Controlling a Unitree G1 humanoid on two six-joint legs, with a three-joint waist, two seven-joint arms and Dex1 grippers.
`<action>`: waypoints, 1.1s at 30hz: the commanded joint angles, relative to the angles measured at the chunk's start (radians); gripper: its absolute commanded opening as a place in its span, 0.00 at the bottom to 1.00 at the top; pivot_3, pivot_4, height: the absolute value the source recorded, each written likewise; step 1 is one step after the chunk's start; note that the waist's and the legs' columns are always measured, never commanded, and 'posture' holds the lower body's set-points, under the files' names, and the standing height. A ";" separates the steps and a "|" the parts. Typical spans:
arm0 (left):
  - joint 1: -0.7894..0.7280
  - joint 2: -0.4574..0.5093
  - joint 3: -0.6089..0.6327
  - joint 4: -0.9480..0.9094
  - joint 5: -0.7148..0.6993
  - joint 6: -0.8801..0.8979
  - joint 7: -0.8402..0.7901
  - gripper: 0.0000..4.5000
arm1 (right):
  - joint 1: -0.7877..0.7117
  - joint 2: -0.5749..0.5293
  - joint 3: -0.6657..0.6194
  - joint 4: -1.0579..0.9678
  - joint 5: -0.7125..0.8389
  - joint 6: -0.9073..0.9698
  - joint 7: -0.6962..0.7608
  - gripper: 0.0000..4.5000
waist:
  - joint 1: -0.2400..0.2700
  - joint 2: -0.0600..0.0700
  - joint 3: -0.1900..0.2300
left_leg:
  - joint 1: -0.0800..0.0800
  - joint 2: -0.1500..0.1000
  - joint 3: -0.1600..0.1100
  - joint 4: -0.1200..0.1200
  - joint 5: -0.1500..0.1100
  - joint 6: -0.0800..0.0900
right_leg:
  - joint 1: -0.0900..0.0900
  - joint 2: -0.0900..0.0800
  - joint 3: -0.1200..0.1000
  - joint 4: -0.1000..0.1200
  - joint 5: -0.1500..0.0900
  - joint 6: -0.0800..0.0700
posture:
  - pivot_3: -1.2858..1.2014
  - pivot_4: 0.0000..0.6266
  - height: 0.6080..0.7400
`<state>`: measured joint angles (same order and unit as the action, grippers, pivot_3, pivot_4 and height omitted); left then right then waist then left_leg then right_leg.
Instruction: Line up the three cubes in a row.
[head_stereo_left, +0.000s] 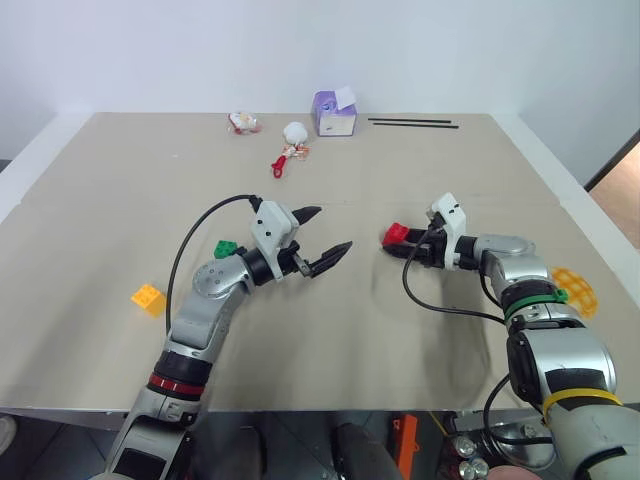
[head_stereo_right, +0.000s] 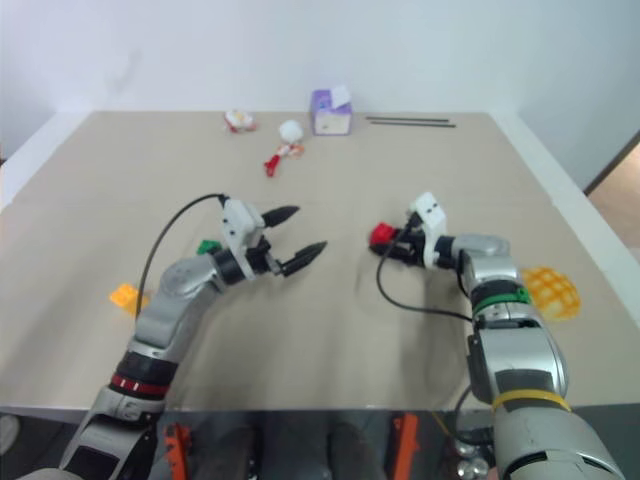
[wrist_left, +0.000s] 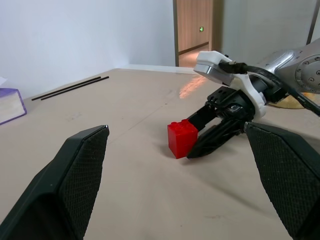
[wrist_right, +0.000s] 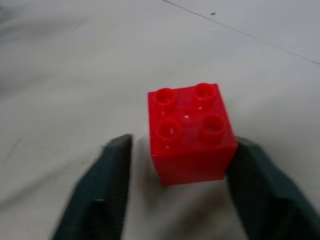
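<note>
A: Where is the red cube (wrist_right: 191, 132) seen?
B: On the table (head_stereo_left: 400, 170), flanked by the right gripper (head_stereo_left: 396, 243); contact cannot be told. The left gripper (head_stereo_left: 322, 238) is spread apart.

Beige table (head_stereo_left: 400, 180), plain white wall (head_stereo_left: 200, 50), wooden door (wrist_left: 192, 25)

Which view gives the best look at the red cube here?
The right wrist view: the red cube is close up, its four studs plain, with a finger on each side. The left wrist view shows it side-on at the right end effector's fingertips. In the eye views it is small and partly hidden.
</note>
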<state>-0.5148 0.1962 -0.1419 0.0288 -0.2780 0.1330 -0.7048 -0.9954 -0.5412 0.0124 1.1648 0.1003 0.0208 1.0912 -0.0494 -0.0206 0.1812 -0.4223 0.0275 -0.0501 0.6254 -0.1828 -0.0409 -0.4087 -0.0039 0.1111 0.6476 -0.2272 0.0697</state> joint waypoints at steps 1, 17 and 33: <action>-0.002 -0.003 0.008 -0.038 -0.009 -0.008 -0.001 1.00 | -0.046 -0.003 -0.050 -0.009 0.021 -0.009 -0.004 0.28 | 0.000 0.000 0.000 | 0.000 0.000 0.000 0.000 0.000 0.000 | 0.000 0.000 0.000 0.000 0.000 0.000 | 0.52 0.24 1.00; 0.224 0.320 0.005 -0.262 -0.122 0.046 -0.349 1.00 | 0.356 -0.100 0.121 -0.951 0.110 0.226 0.358 0.28 | 0.000 0.002 0.001 | 0.000 0.000 -0.004 -0.002 0.000 0.000 | -0.001 0.000 -0.004 0.003 -0.004 -0.002 | 0.52 0.24 1.00; 0.247 0.388 0.002 -0.263 -0.132 0.018 -0.440 1.00 | 0.551 -0.184 0.196 -1.175 0.085 0.245 0.306 0.28 | 0.001 0.002 0.002 | 0.000 0.002 -0.004 0.002 0.000 -0.001 | 0.000 0.000 -0.006 0.003 -0.005 -0.008 | 0.52 0.24 1.00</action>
<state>-0.2588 0.5890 -0.1487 -0.1992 -0.4010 0.1669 -1.1464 -0.4392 -0.7165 0.2043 0.0032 0.1894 0.2802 1.4083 -0.0483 -0.0187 0.1827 -0.4220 0.0294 -0.0543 0.6276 -0.1825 -0.0417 -0.4084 -0.0036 0.1047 0.6510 -0.2326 0.0615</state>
